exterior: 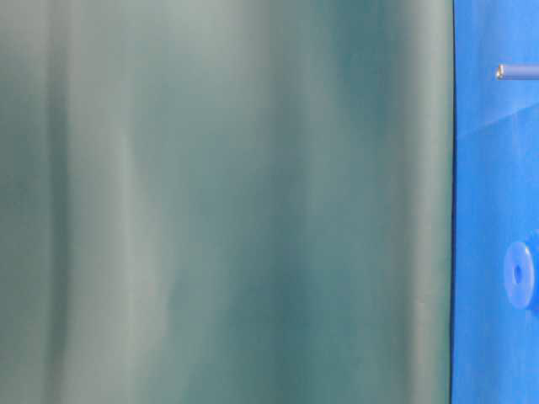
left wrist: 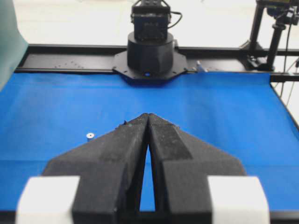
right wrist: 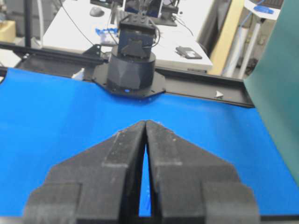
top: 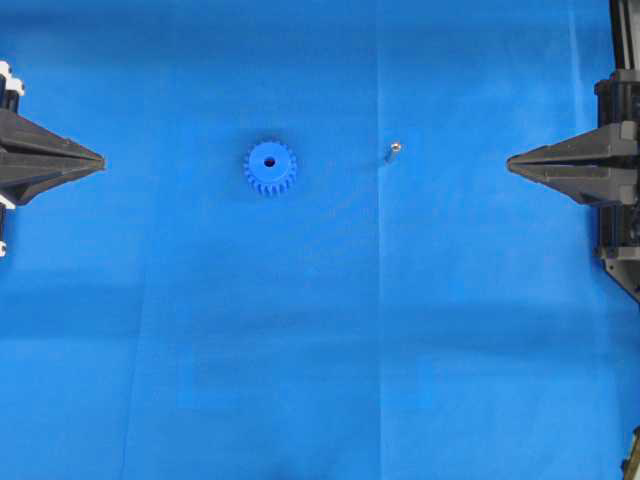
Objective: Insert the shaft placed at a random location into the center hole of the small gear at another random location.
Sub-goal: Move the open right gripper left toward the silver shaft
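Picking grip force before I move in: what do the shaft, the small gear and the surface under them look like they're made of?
The shaft: likely metal, silvery with a bright glint on its end. The small gear: probably moulded plastic, uniform matte blue, crisp teeth, no shine. The surface: seemingly a blue cloth or paper sheet, matte, with visible fold creases.

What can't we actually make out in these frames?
- Shaft: too small in the overhead view to tell standing from lying.
- Small gear: cut off by the right edge and blurred in the table-level view, teeth unreadable; a green sheet fills most of that view.
- Small gear in both wrist views: hidden behind the closed left end effector and right end effector.
- Center hole: depth unreadable.
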Controlling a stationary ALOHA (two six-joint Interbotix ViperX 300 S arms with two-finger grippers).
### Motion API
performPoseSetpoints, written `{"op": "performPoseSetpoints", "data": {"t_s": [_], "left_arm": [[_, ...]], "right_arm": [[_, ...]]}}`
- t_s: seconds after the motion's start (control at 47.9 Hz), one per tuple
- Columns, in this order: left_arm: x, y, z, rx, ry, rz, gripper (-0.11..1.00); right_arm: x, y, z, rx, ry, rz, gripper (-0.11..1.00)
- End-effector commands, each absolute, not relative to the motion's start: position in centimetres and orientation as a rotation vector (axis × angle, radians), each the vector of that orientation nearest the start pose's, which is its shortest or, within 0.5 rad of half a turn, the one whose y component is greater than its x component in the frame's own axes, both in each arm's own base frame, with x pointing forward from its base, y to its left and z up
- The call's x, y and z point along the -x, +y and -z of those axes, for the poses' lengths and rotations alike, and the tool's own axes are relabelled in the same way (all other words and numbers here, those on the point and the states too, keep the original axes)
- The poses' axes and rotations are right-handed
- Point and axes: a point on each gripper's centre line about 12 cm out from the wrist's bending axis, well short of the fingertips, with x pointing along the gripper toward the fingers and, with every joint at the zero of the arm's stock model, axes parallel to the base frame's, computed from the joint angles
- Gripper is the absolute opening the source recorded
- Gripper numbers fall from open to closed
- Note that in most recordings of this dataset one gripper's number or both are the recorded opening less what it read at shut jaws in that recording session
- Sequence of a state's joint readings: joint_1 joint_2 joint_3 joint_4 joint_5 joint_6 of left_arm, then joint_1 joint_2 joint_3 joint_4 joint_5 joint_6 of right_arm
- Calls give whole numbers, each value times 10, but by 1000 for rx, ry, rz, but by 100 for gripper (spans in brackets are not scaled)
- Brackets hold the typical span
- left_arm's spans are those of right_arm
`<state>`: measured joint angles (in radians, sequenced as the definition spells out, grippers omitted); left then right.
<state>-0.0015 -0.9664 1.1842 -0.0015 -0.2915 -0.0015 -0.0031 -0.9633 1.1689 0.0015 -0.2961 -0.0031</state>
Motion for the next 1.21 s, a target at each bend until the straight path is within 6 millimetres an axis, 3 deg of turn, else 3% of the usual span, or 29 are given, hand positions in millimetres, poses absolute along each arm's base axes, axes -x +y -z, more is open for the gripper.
{"op": "performPoseSetpoints", "data": {"t_s": [0.0,0.23,0.584,0.73,0.96,1.189], "left_arm": [[-200,0,-292,5,-64,1,0],[-199,0,-293,9,-66,3,0],[-198,0,-291,9,-63,3,0],[-198,0,-291,9,-63,3,0],[-198,0,-291,9,-61,3,0],[-198,0,-291,9,-64,3,0]], "right_arm": [[-201,0,-300,2,-92,2,0],[-206,-3,-298,-6,-68,13,-6],[-229,-24,-261,-61,46,118,-4],[-243,-39,-238,-82,125,177,16],[-261,-56,-202,-100,202,245,80],[-275,-68,-162,-126,262,303,71]]}}
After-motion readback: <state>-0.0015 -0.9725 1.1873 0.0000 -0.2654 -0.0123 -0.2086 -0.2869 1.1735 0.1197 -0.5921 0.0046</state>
